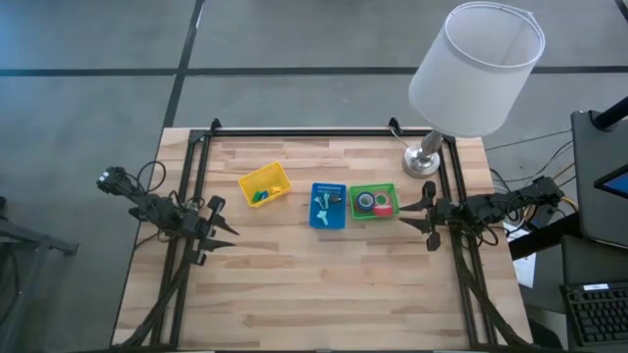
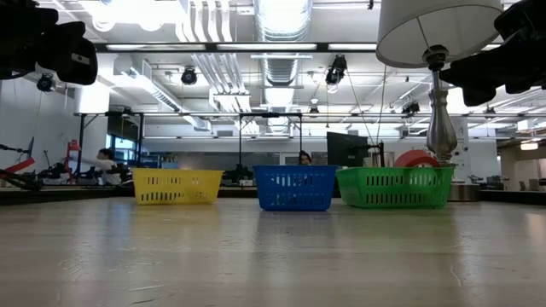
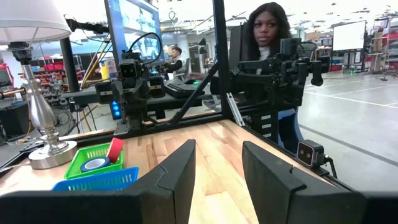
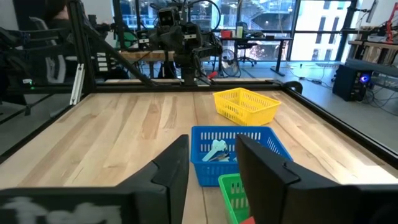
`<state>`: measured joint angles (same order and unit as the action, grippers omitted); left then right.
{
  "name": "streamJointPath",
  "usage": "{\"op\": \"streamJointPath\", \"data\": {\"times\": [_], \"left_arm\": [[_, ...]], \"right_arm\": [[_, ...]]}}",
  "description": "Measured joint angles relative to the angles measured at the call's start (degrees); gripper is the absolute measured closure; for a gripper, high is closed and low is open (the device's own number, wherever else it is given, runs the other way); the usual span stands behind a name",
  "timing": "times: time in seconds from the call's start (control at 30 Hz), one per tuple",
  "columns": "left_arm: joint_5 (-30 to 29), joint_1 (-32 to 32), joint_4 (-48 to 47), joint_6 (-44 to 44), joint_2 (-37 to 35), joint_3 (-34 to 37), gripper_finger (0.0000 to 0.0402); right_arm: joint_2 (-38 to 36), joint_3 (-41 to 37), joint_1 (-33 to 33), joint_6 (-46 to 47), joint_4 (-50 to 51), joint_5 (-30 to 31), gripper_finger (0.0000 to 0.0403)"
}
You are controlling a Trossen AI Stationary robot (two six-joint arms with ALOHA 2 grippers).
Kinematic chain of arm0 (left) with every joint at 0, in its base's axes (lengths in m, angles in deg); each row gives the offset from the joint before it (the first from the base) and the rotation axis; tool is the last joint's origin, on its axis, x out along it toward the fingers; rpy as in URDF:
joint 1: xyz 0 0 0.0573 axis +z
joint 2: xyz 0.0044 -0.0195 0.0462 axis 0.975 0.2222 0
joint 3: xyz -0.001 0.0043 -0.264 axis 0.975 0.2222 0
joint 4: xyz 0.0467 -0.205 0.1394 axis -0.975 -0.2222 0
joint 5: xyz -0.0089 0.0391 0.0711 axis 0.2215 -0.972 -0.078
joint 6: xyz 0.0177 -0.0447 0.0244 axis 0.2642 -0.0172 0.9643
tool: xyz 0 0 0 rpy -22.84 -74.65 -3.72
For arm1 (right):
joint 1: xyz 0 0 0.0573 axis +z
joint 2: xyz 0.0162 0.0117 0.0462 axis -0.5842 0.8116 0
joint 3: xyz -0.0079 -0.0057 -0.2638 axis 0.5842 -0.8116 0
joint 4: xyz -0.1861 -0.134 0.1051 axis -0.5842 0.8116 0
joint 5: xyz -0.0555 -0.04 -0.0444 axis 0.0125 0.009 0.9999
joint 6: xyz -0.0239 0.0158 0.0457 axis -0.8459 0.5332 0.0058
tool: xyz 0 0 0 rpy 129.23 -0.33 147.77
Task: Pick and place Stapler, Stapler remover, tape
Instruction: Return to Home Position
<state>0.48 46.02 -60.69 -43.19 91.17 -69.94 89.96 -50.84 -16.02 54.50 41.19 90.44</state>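
Table [image 1: 294, 294]: pale wood planks with a black rail frame round the edge.
Blue basket [image 1: 329, 226]: middle of a row of three, near the table's centre; pale blue items [image 4: 214, 151] inside, kind not clear.
Yellow basket [image 1: 267, 177]: near the blue basket on the left arm's side, turned askew, with a gap between the two; small blue and green bits [image 1: 260, 196] inside.
Green basket [image 1: 374, 186]: just beside the blue basket on the right arm's side, walls close together.
Tape [image 1: 384, 206]: inside the green basket, one basket over from the blue one. A blue roll [image 3: 96, 163] lying flat on the bottom; a red roll [image 3: 114, 149] standing on edge against the wall, its top above the rim in the low view. Further rolls not made out.
Lamp [image 1: 476, 69]: white shade on a silver stem and base, beyond the green basket from the blue one, toward the table's far right corner.
Left gripper [image 1: 224, 226]: raised above the table at its left edge, well apart from the blue basket, out past the yellow one; jaws parted, nothing between them.
Right gripper [image 1: 414, 216]: raised above the table, near the green basket on the side away from the blue basket; jaws parted, nothing between them.
Person [image 3: 267, 31]: standing off the table behind the right arm's stand, far from the blue basket, seen from the left wrist view.
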Motion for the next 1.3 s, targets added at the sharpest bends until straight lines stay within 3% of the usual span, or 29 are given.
{"op": "streamJointPath", "data": {"times": [0.37,1.0,1.3], "left_arm": [[-0.02,0.01,0.00,0.01,-0.01,0.00,0.0266],[0.00,0.01,0.00,-0.01,0.00,0.00,0.0266],[-0.01,0.01,0.00,0.02,-0.01,0.00,0.0266]], "right_arm": [[-0.02,0.00,0.00,-0.07,-0.02,0.01,0.0289],[0.00,0.00,-0.02,0.01,0.00,-0.01,0.0268],[-0.02,0.00,-0.02,0.01,0.00,0.01,0.0279]]}}
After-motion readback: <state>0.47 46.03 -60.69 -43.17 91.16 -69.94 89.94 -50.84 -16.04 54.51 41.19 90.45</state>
